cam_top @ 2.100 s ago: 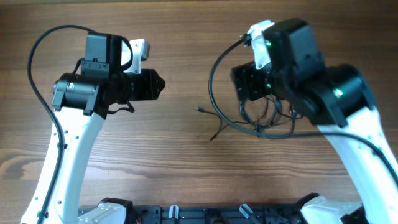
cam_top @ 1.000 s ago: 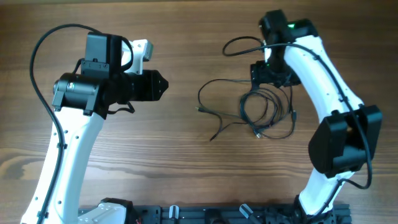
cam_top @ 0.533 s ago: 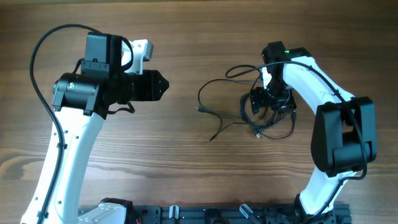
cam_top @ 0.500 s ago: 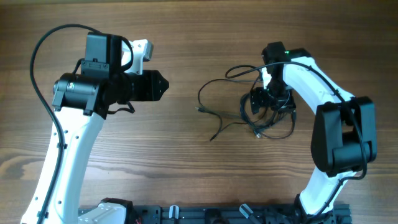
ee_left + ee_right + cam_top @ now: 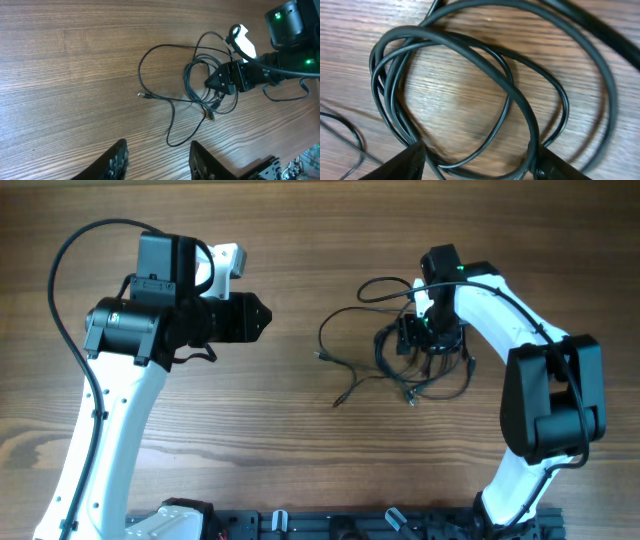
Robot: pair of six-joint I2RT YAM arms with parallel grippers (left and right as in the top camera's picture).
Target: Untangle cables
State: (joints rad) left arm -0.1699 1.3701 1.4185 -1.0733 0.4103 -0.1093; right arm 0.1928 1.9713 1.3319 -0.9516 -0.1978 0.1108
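The cables lie in a tangle of thin dark loops right of the table's middle, with loose ends trailing left. In the left wrist view the cables form a coil beside a wide loop. My right gripper is down on the coil, its tip pointing into it. Close up, the right gripper is open and straddles several strands of the cables, the right finger against one strand. My left gripper hovers well left of the tangle. It is open with nothing between its fingers.
Thicker black robot cables arch from the arms. The arm bases and a black rail line the near edge. Bare wooden table surrounds the tangle.
My right gripper has come down from the far side onto the coil and its jaws have narrowed. The coil has been nudged slightly left. The left arm has not moved.
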